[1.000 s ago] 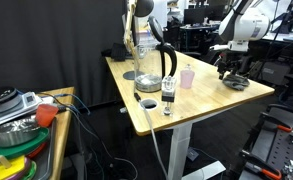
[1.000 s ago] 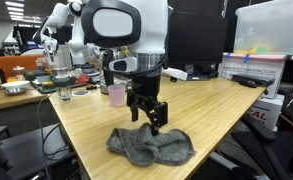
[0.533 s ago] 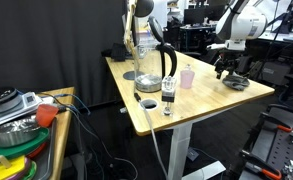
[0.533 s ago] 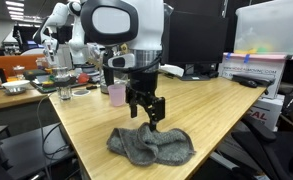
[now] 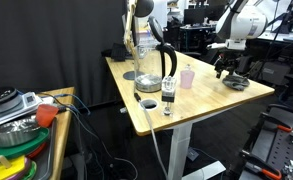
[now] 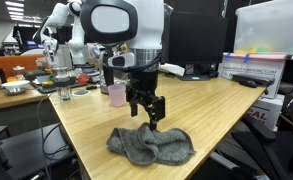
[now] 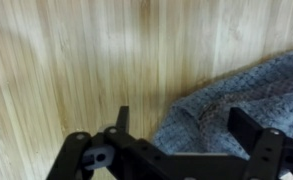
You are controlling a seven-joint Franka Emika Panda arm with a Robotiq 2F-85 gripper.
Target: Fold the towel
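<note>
While the towel (image 6: 151, 146) is lying in a rumpled heap near the front edge of the wooden table (image 6: 216, 110), no tidy fold is showing, so I'm judging most of the job is yet to do. The gripper (image 6: 146, 117) is hovering just above the cloth, pointing straight down, jaws spread wide, holding nothing, with the pink cup (image 6: 117, 95) standing behind it.

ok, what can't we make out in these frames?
- Wrist view: the towel is cut off by the right and bottom edges, and the tool covers part of it.
- Exterior view: the towel is too small and far away to read its shape or folds.
- Exterior view: the towel's far edge is hidden behind the tool. It lies crumpled, so its layers cannot be counted.
</note>
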